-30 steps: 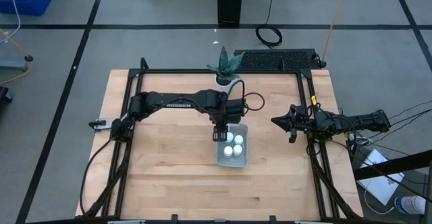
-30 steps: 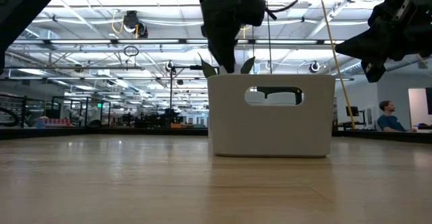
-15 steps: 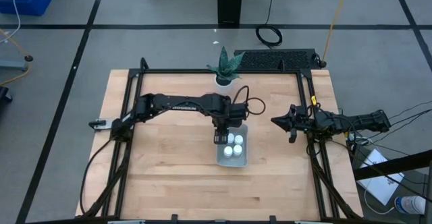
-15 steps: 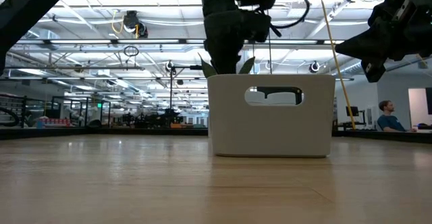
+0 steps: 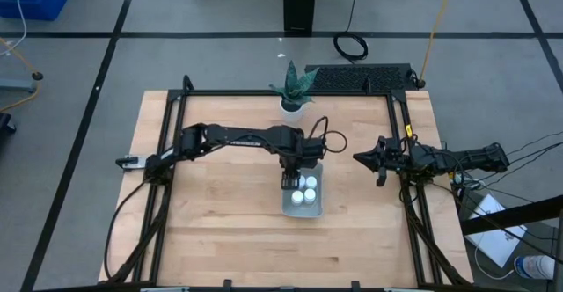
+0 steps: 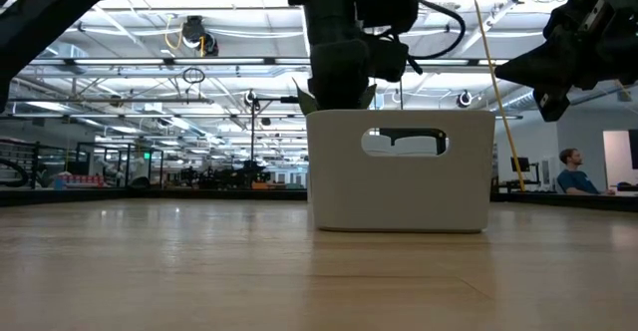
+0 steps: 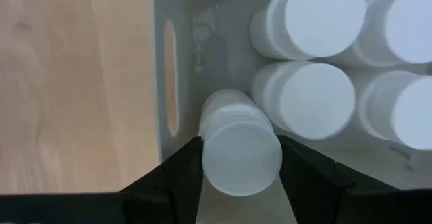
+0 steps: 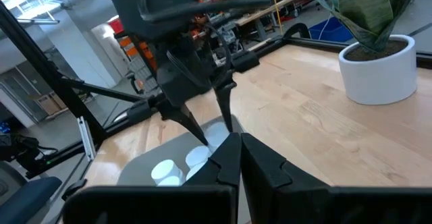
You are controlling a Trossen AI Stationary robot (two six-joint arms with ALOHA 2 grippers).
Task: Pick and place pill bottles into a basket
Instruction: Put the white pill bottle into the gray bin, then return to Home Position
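Your left gripper (image 7: 239, 163) hangs directly over the basket (image 5: 303, 206), at the end nearest the plant pot (image 5: 293, 105). Between its fingers (image 7: 177, 177) sits one pill bottle (image 7: 239, 146), cap up, inside the basket next to the wall with the handle slot. The fingers stand close on both sides of that bottle, but from the wrist view you cannot tell for certain whether they press it or have let go of it; call the grip unsure.

Four more pill bottles (image 7: 317, 99) stand upright in the basket just beside the one between the fingers, packed two by two and touching each other. From above you see only four white caps (image 5: 303, 189) in the basket, since the arm covers the rest.

In the low view the basket shows as a pale box (image 6: 401, 169) with the left arm coming down behind its rim.

Your right gripper (image 5: 359, 158) waits well to the side of the basket, above the table (image 5: 220, 230), its fingers pressed together with nothing between them.
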